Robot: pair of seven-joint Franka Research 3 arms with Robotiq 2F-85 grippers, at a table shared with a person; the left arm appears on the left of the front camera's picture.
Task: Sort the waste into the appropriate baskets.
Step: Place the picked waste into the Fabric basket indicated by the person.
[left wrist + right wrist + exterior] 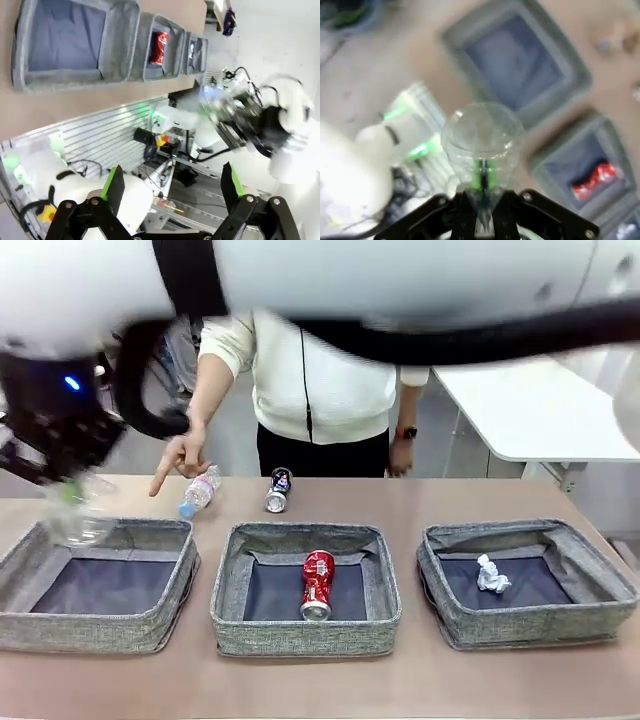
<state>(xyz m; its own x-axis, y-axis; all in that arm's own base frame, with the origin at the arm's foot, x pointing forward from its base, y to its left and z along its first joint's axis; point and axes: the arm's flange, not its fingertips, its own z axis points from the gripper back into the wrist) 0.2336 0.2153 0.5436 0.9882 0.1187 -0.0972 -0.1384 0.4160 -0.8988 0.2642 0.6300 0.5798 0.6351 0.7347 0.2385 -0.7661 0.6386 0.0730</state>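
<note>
My right gripper [58, 478] has reached across to the far left and is shut on a clear plastic cup [78, 515], held above the left basket [100, 632]. In the right wrist view the cup [482, 140] sits pinched at its base between the fingers of the right gripper [481, 202]. A dented red can [318, 583] lies in the middle basket [305, 636]. A crumpled white paper ball [492, 575] lies in the right basket [530, 632]. Beyond the baskets, a small bottle [200, 490] and a dark can [278, 490] lie on the table. My left gripper [172, 182] is open and holds nothing.
A person stands at the far side of the table, one hand [178, 455] pointing down beside the bottle. My right arm [400, 280] spans the top of the front view. A white table [540, 410] stands at the back right.
</note>
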